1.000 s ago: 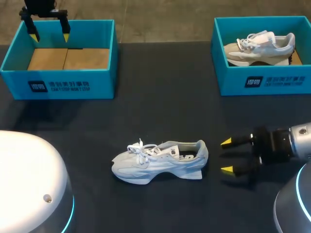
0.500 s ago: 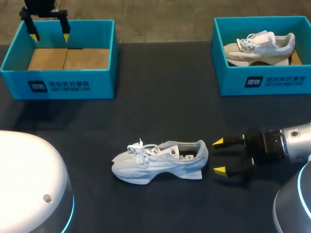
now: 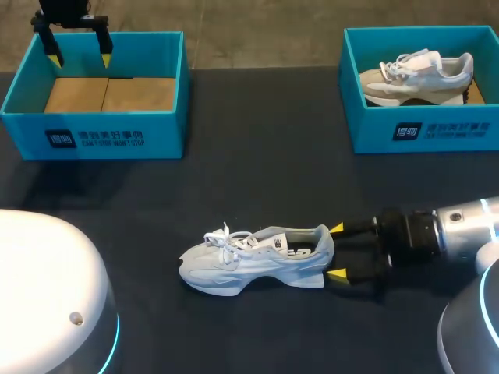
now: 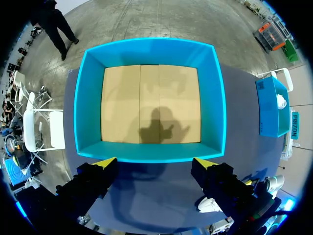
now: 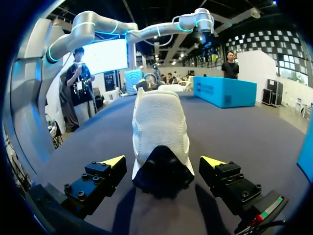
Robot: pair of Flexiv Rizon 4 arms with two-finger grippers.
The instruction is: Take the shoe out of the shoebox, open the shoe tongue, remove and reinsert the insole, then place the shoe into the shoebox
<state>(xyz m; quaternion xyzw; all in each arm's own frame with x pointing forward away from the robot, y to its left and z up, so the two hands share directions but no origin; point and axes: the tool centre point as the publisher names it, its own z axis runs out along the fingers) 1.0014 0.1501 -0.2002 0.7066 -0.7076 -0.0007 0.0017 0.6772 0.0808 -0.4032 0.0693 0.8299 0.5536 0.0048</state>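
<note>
- Two claws show, both spread wide and holding nothing.
- One shoe (image 3: pixel 257 261) lies on its sole on the dark counter (image 3: pixel 257 179), out of either box, with its toe toward my left and its heel toward my right.
- Since a second ago the right claw (image 3: pixel 337 252) has slid along the counter toward the shoe's heel. Then its yellow tips stood well off the heel; half a second ago they were near it; now they flank it, one on each side.
- From the right wrist, the heel sits between the fingers (image 5: pixel 105 171) with a gap on both sides, so the claw is released, not yet gripping.
- The shoe itself has not shifted over that second; laces and tongue lie as they did.
- The left claw (image 3: pixel 78 48) has stayed put, hanging over the far left corner of the empty box (image 3: pixel 93 139), fingers apart. From its wrist, the box's bare cardboard floor lies ahead of them.
- The other box (image 3: pixel 425 132), at the counter's far right, holds a second shoe (image 3: pixel 417 74), unmoved.
</note>
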